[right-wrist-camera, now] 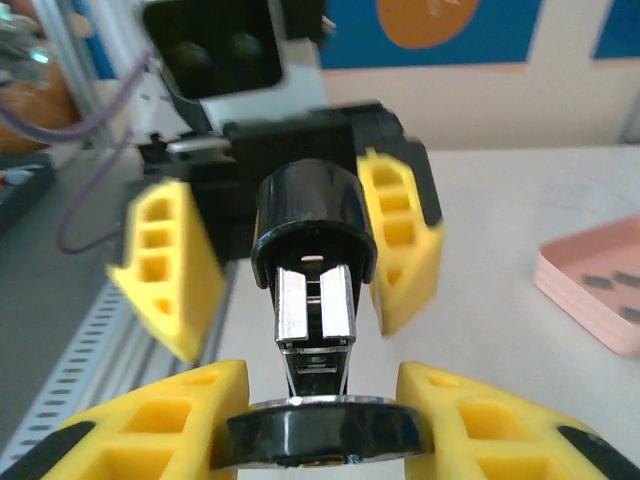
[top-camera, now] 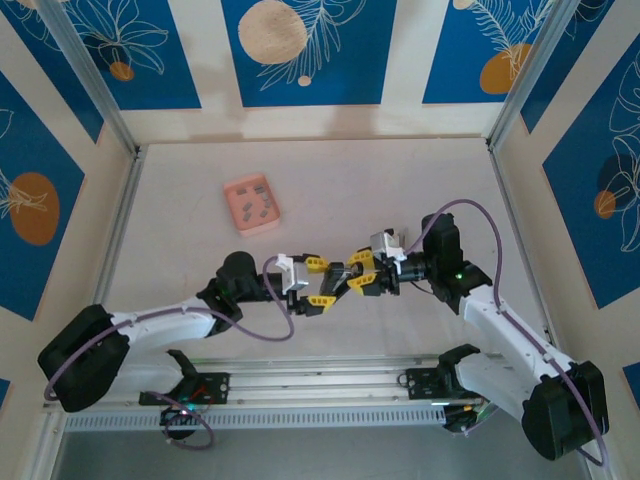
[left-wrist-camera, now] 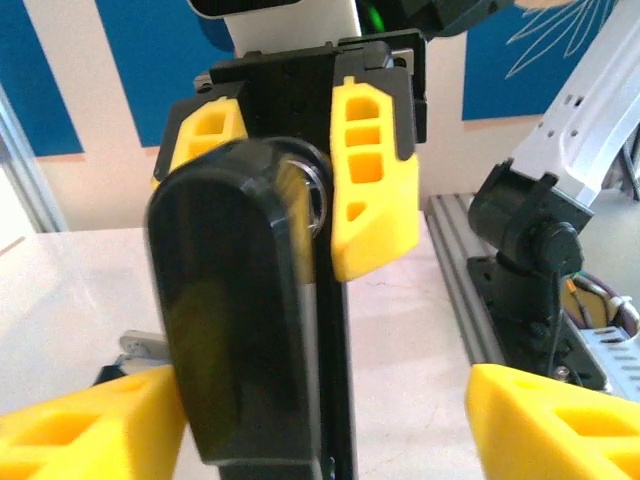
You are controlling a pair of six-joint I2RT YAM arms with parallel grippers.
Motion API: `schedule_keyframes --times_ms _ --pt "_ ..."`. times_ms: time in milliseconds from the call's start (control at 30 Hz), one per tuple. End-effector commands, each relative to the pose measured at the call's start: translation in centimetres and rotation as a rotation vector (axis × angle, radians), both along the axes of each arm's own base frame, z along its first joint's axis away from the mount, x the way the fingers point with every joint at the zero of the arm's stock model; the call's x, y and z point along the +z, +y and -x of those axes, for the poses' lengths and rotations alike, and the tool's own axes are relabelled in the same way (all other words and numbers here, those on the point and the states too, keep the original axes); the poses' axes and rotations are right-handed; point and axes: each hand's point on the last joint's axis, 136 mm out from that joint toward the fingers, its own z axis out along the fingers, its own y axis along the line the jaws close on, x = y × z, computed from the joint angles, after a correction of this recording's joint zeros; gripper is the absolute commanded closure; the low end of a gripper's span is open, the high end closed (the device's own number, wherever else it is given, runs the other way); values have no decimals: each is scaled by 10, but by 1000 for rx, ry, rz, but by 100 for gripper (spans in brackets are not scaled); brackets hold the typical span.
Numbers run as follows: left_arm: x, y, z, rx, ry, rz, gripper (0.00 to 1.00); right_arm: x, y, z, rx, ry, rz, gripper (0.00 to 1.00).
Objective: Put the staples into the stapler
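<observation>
Hidden at the grip: the right gripper covers the near end of the stapler. The stapler's underside is out of sight, and one finger of the other gripper is blurred.
Stapler shape: glossy black rounded top with a silvery channel beneath, seen end-on. Whether any strip sits inside cannot be made out.
Right gripper: yellow ribbed fingers clamped on the stapler's sides, holding it between the two arms.
Left gripper: fingers spread wide on either side of the stapler, not touching it.
Staples: small grey strips lying in the flat pink box, well apart from the grippers, further back on the pale table.
</observation>
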Motion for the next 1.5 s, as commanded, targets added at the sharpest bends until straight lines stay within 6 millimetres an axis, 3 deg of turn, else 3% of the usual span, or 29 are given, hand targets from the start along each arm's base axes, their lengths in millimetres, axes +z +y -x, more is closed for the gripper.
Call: schedule_keyframes --times_ms 0,233,400,600,967,1200,1467 --pt "5 9 -9 75 -69 -49 22 -5 -6 -18 -133 -104 85 89" --pt "-17 32 -10 122 -171 -321 24 -18 8 -10 -123 -202 190 90" --pt "-22 36 -8 97 -198 -399 26 -20 22 4 -34 -245 203 90" --pt "-27 28 -1 27 -176 -400 30 -20 33 11 24 -248 213 90" --pt "-21 13 6 -61 -135 -361 50 -23 44 11 59 -250 224 90" --pt "-26 14 5 -57 -118 -376 68 -21 48 11 71 -256 216 90" --pt "-28 14 4 -48 -112 -376 66 -16 52 13 81 -268 191 90"
